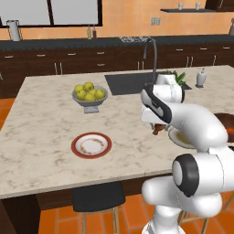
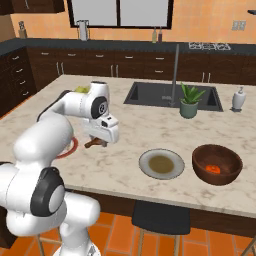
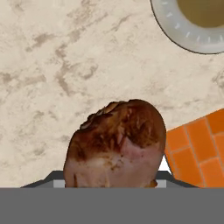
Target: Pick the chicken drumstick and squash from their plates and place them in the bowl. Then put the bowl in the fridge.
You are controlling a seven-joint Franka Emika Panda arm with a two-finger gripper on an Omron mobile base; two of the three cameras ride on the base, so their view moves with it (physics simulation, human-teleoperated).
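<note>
Right base view: two plates point(image 2: 161, 164), one bowl point(image 2: 217, 164), one squash point(image 2: 213, 169).

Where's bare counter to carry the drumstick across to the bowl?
Bare marble runs between the red-rimmed plate and the grey plate, where the claw holds the drumstick. It gets tighter near the bowl, with the squash inside and the potted plant behind.
</note>
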